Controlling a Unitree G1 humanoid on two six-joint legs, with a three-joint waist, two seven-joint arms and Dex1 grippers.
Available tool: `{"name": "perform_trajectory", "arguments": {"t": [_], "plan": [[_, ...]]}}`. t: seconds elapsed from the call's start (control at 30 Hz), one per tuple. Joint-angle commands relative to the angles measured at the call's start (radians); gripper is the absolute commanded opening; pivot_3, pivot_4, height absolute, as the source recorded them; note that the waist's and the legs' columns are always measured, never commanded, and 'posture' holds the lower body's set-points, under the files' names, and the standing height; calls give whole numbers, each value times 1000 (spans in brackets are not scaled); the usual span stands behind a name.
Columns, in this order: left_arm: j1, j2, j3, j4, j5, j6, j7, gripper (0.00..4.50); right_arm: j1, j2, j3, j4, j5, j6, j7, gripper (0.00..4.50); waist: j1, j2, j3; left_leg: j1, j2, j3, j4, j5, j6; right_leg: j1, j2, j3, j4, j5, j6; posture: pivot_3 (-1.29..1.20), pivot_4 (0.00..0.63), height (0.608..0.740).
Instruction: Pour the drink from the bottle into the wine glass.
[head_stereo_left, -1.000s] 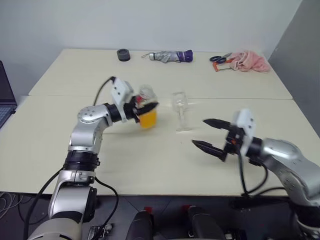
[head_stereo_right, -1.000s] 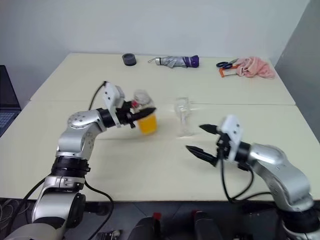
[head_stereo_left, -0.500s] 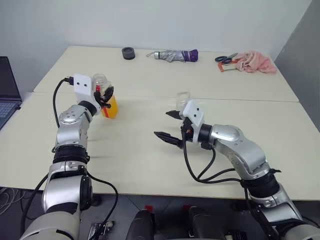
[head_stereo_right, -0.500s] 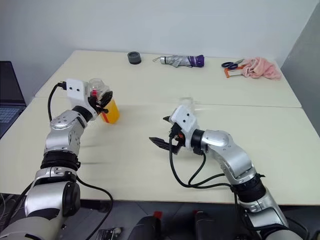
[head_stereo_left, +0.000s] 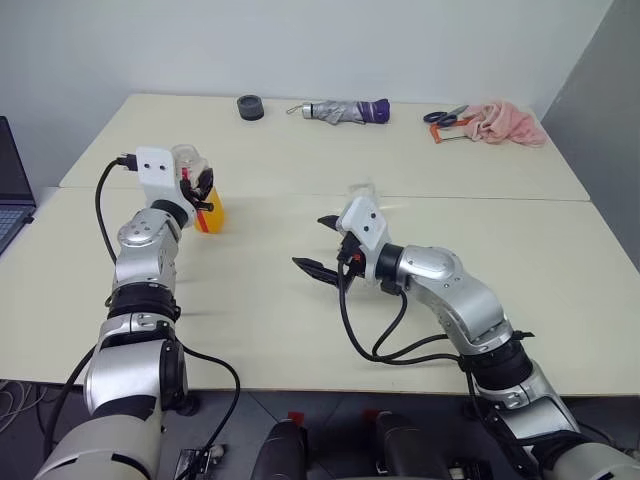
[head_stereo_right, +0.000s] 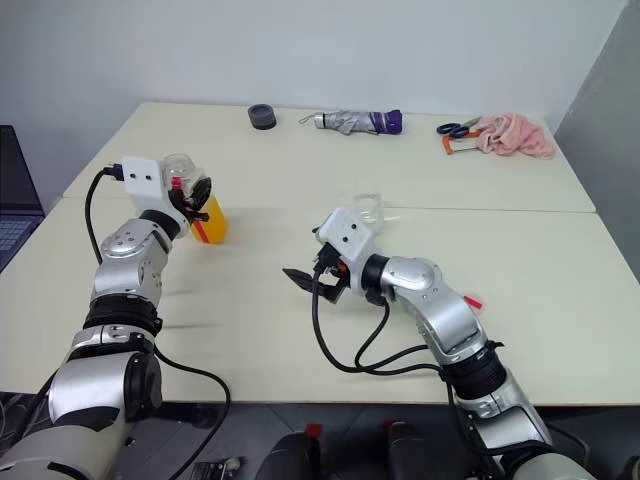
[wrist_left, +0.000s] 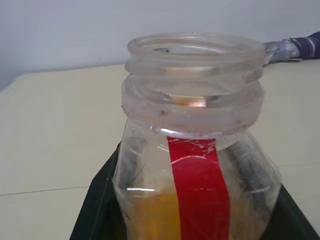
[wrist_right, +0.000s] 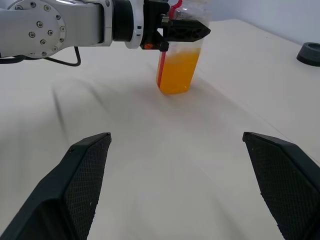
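Bottle (head_stereo_left: 203, 196) upright, uncapped, lower part full of orange drink (wrist_right: 179, 70), clamped in the left gripper (head_stereo_left: 202, 192) fingers near the counter (head_stereo_left: 250, 300) left side. Wine glass (head_stereo_right: 370, 211) stands well right of the bottle, mid-counter, partly hidden behind the right gripper (head_stereo_left: 318, 243), whose fingers are spread wide, holding nothing. Far from the bottle at the counter's back edge: black round thing (head_stereo_left: 249, 107), folded umbrella (head_stereo_left: 345, 110), scissors (head_stereo_left: 441, 116), pink cloth (head_stereo_left: 503, 122).

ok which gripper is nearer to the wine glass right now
Right. The right gripper hangs open just in front of the wine glass; the left gripper holds the bottle far off to its side.
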Motion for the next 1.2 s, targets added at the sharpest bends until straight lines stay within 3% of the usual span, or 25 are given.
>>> {"name": "perform_trajectory", "arguments": {"t": [0.03, 0.17, 0.4, 0.47, 1.2], "plan": [[-36, 6, 23, 14, -8, -39, 20, 1733, -14, 7, 1, -30, -9, -17, 3, 4500, 0, 0, 0, 0, 0, 0, 0, 0, 0, 0, 0, 0, 0, 0, 0, 0, 150, 740], [-38, 3, 32, 31, -17, -43, 27, 1733, -10, 7, -1, -37, -14, -11, 6, 4500, 0, 0, 0, 0, 0, 0, 0, 0, 0, 0, 0, 0, 0, 0, 0, 0, 150, 740], [-20, -1, 22, 15, -15, -38, 14, 4011, -6, 8, -4, -47, -14, -2, 11, 4500, 0, 0, 0, 0, 0, 0, 0, 0, 0, 0, 0, 0, 0, 0, 0, 0, 150, 740], [-6, -2, 13, 2, -7, -42, 10, 4484, -6, 8, -4, -47, -15, -2, 11, 4500, 0, 0, 0, 0, 0, 0, 0, 0, 0, 0, 0, 0, 0, 0, 0, 0, 150, 740], [191, -20, -9, -188, 45, -19, 84, 4484, 41, -29, 4, -94, -9, 36, 44, 4500, 0, 0, 0, 0, 0, 0, 0, 0, 0, 0, -1, 0, 0, 0, 0, 0, 150, 740]]}}
